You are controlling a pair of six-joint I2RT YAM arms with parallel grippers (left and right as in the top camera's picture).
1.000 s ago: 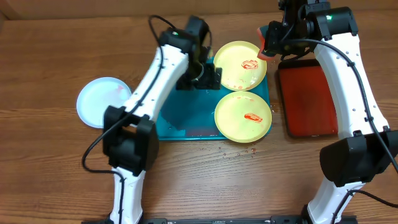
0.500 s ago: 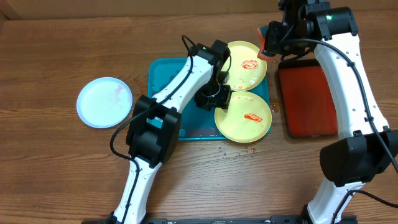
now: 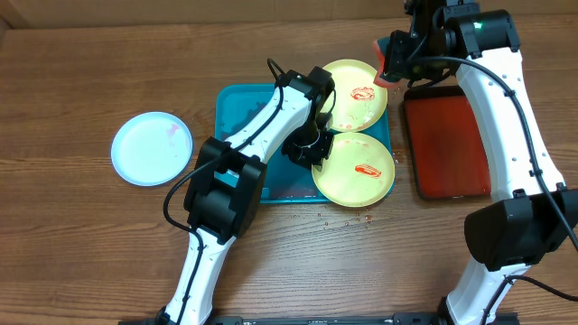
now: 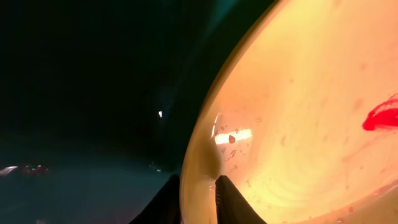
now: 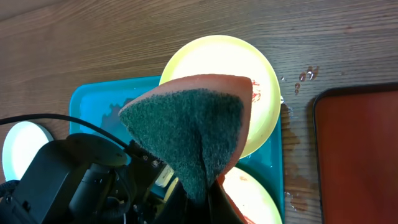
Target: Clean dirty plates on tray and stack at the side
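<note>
Left gripper (image 4: 198, 200) has crossed the tray (image 3: 242, 117), now pinching near plate's (image 3: 357, 171) left rim. Right gripper (image 3: 394, 60) grips sponge (image 5: 186, 124) by far plate (image 3: 357, 113). I read: scrubbing next.

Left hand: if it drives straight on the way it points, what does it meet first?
The near yellow plate: its rim sits between the fingers of the left hand, so it would likely just slide deeper over that rim.

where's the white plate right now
Overhead, the white plate lies on the table at the left, just left of the tray and not touching it.
</note>
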